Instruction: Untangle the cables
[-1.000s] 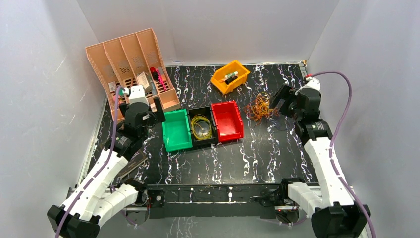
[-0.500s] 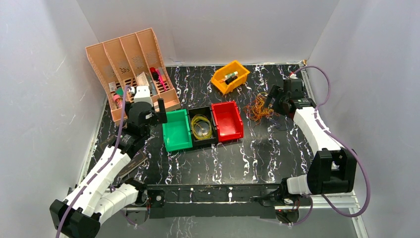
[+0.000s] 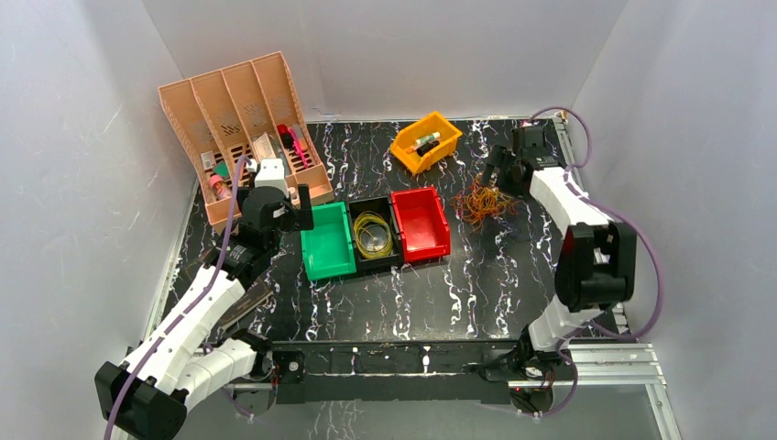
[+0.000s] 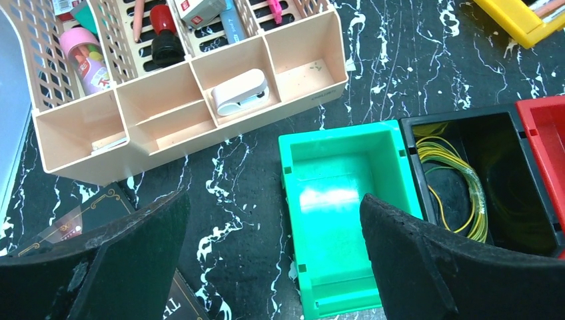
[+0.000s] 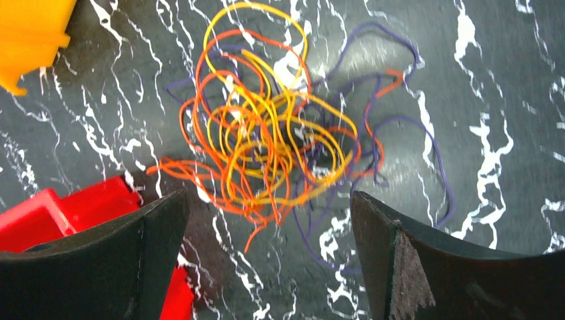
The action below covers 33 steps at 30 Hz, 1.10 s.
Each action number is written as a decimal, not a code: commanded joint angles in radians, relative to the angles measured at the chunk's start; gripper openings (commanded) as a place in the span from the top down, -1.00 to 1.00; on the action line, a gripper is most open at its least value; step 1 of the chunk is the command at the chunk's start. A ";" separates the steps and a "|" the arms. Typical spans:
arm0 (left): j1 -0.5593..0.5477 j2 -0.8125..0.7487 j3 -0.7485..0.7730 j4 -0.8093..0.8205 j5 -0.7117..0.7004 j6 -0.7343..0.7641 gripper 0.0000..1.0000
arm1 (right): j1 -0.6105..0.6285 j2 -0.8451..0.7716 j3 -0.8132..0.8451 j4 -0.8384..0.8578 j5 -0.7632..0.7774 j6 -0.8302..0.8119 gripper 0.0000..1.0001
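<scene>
Table (image 3: 476,284), seen from above: at ten o'clock stands a peach organiser (image 3: 240,128), and at its five o'clock my left jaws hang spread wide, near the green bin (image 4: 340,200). The green bin, black bin (image 3: 371,211) and red bin (image 3: 421,223) sit touching in a row at centre, with a yellow cable coil (image 4: 460,187) lying in the black one. At the red bin's two o'clock the tangled cables (image 5: 266,147), orange, yellow, red and purple, lie on the table, my right jaws spread wide above them.
</scene>
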 commanded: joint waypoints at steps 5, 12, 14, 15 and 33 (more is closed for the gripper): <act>-0.004 0.002 0.006 0.006 0.050 0.017 -0.97 | 0.053 0.201 0.182 -0.046 0.036 -0.114 -0.97; -0.004 0.003 0.004 0.001 0.072 0.013 -0.97 | 0.109 0.322 0.254 -0.095 0.151 -0.138 -0.97; -0.004 0.002 0.005 0.001 0.078 0.010 -0.97 | 0.114 0.345 0.254 -0.097 0.212 -0.138 -0.97; -0.004 0.003 0.005 0.001 0.080 0.011 -0.97 | 0.114 0.354 0.250 -0.093 0.236 -0.139 -0.97; -0.004 -0.002 0.006 -0.015 0.071 0.008 -0.97 | 0.113 0.343 0.102 0.067 0.154 -0.083 -0.33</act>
